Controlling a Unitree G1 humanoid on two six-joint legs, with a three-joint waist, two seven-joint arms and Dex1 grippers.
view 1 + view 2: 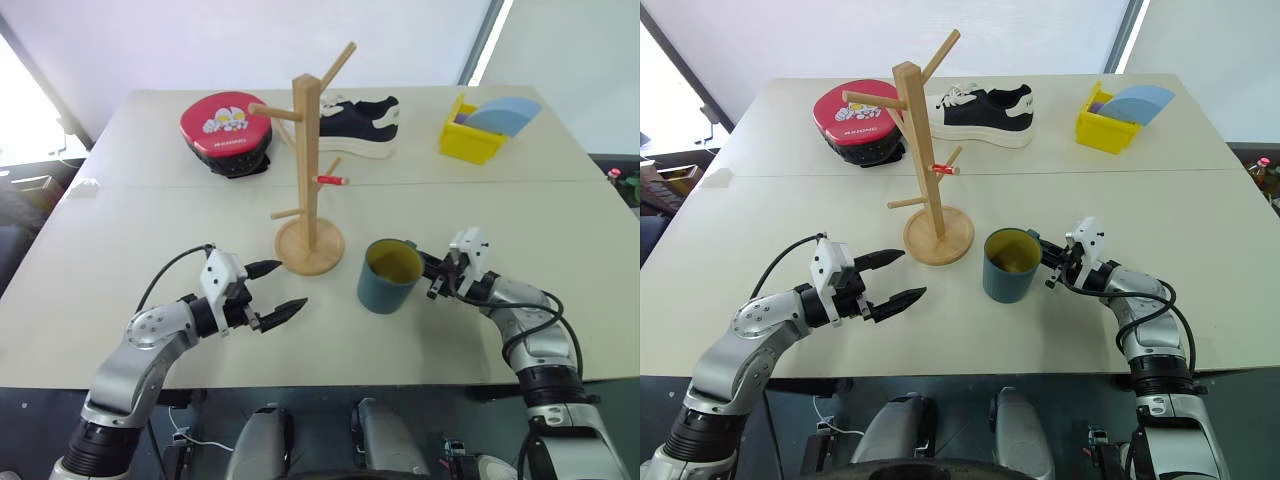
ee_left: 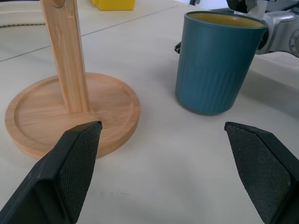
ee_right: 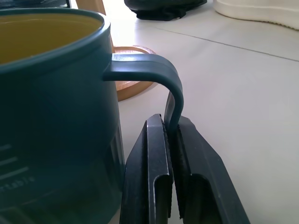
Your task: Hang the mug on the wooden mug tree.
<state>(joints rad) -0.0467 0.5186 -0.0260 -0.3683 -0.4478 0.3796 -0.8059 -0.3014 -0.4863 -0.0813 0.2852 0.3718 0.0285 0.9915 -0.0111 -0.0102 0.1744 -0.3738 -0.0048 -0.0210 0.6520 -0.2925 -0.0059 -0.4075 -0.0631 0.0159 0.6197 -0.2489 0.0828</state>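
Gripping the loop handle, the right gripper [image 3: 170,154] clamps the mug [image 1: 388,276], which stands upright on the table [image 1: 150,220] beside the wooden mug tree [image 1: 310,170]. Left gripper [image 1: 277,290] hovers nearby, fingers spread wide.
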